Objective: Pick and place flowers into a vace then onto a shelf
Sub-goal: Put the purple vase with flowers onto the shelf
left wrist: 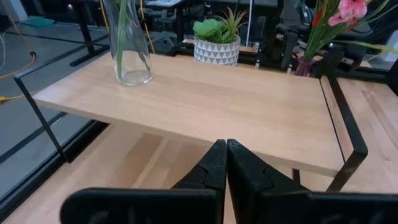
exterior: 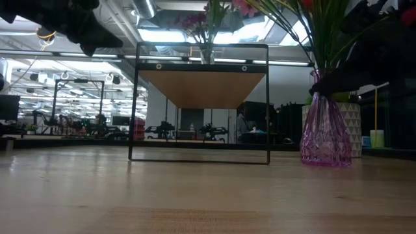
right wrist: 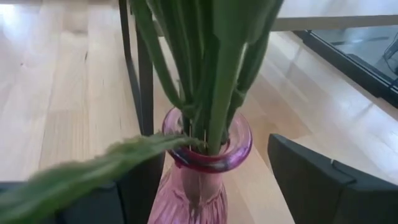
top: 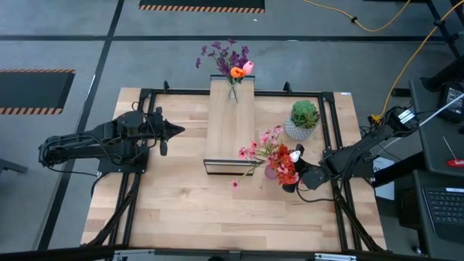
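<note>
Right gripper is sitting jaws wide open on either side of the pink glass vase, not clamping it. That vase is standing on the table just off the shelf's near right corner, holding pink and red flowers. Left gripper is hovering left of the shelf, fingers pressed together, empty. At the shelf's far end, a clear vase is carrying purple, orange and pink flowers.

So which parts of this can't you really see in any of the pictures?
- Pink vase: its flowers hide it in the high view; the right wrist view cuts off its base.
- Clear vase: the left wrist and low views crop its blooms.
- Right gripper: the bouquet covers it from above, so contact with the vase is unclear.
- Left gripper: nothing hidden, shut, empty.
</note>
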{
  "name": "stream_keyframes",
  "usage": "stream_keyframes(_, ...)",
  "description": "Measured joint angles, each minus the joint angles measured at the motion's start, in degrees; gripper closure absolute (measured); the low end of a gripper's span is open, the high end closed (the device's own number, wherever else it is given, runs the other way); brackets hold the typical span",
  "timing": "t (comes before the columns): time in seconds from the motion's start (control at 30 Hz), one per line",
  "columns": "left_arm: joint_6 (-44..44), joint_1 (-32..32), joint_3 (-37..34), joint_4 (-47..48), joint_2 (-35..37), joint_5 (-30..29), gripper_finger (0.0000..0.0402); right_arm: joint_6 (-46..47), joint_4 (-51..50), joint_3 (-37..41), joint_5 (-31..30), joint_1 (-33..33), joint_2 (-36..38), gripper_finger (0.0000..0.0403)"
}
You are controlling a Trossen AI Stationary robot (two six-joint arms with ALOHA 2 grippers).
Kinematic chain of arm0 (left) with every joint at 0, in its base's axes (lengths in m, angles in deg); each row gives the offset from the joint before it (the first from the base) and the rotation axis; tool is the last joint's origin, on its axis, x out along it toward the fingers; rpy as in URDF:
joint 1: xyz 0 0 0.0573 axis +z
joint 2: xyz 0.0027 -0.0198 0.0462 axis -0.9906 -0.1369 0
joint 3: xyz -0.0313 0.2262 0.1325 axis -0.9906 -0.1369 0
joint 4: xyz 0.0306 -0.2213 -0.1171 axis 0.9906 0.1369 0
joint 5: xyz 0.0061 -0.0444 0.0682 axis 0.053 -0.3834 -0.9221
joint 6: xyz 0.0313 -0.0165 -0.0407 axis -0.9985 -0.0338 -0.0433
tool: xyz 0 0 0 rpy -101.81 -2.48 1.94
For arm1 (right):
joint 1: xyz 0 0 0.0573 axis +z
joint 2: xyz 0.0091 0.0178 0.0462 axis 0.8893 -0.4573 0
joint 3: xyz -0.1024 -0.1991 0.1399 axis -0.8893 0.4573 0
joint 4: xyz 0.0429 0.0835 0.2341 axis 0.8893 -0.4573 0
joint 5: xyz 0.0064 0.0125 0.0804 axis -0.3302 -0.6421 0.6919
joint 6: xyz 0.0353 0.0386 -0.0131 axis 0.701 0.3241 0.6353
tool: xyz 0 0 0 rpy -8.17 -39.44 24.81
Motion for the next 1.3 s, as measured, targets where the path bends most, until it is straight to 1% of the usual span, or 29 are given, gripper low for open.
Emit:
stream_keyframes(0.13, 0.00, 0.01, 0.00, 0.86, 0.00, 0.00, 0.0395, 0.34, 0.42, 0.00, -0.06, 0.00, 0.00, 0.0131)
stream_keyframes(0.23, 0.00, 0.00, 0.00, 1.12, -0.02, 0.00, 0.0399, 0.43, 0.42, 0.00, -0.06, 0.00, 0.00, 0.0160)
stream_keyframes(0.33, 0.00, 0.00, 0.00, 1.12, 0.00, 0.00, 0.0400, 0.44, 0.41, 0.00, -0.02, 0.00, 0.00, 0.0206)
stream_keyframes(0.5, 0.00, 0.01, 0.00, 1.12, -0.02, 0.00, 0.0396, 0.67, 1.16, 0.00, 0.01, 0.00, 0.02, 0.0304)
stream_keyframes(0.9, 0.02, 0.01, 0.00, 2.09, -0.01, 0.00, 0.0400, 0.53, 2.27, -0.04, 0.26, 0.00, 0.61, 0.0306)
stream_keyframes(0.97, 0.13, 0.01, 0.00, 2.08, -0.01, 0.00, 0.0400, 0.17, 1.52, -0.65, 0.68, 0.00, 1.74, 0.0306)
stream_keyframes(1.1, 0.13, 0.00, 0.02, 2.08, -0.02, 0.00, 0.0396, -3.36, 0.87, -1.88, 1.82, 0.00, 5.49, 0.0306)
stream_keyframes(1.2, 0.12, 0.01, 0.01, 2.06, -0.02, 0.01, 0.0394, -5.32, -2.60, -2.82, 1.83, 0.03, 8.83, 0.0306)
stream_keyframes(1.3, 0.11, 0.02, 0.02, 2.06, 0.00, 0.11, 0.0394, -5.35, -8.06, -4.34, 1.60, 0.00, 12.06, 0.0306)
